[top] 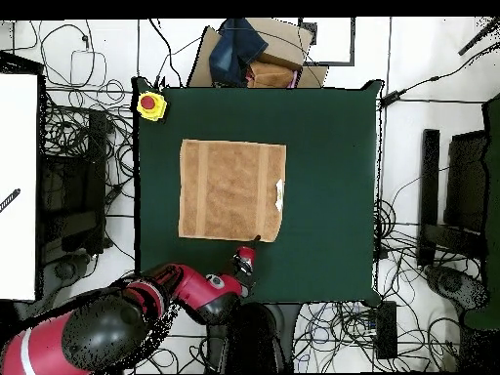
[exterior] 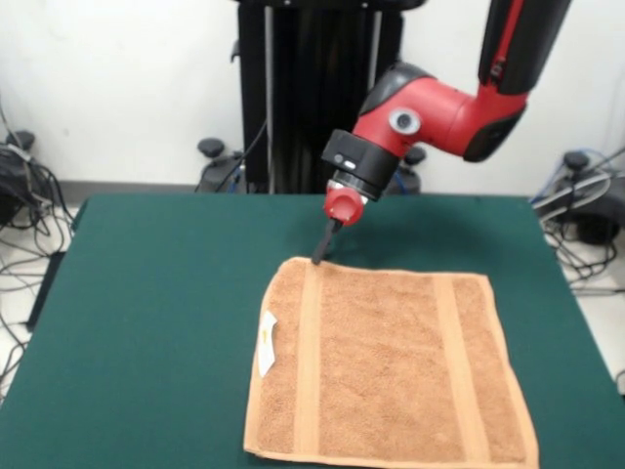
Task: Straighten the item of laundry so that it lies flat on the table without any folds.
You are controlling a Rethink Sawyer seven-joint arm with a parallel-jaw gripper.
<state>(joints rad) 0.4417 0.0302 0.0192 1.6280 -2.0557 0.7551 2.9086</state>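
The item of laundry (exterior: pixel 386 366), an orange-tan terry towel with two flat woven bands and a white tag (exterior: pixel 266 344) on its left edge, lies spread out on the dark green table (exterior: pixel 146 293). In the overhead view the towel (top: pixel 231 189) looks flat and roughly square, with the tag (top: pixel 280 191) on its right edge. My gripper (exterior: pixel 319 256) comes down at the towel's far edge, near its far-left corner, with its dark tip at the cloth's border. From above, the gripper (top: pixel 254 240) sits at the towel's lower edge. Its tip looks like a single dark point.
A yellow box with a red button (top: pixel 150 105) sits at one table corner. Cardboard boxes and dark cloth (top: pixel 249 49) lie beyond the table's edge opposite me. Cables (top: pixel 78 127) cover the floor around the table. Green surface surrounds the towel on all sides.
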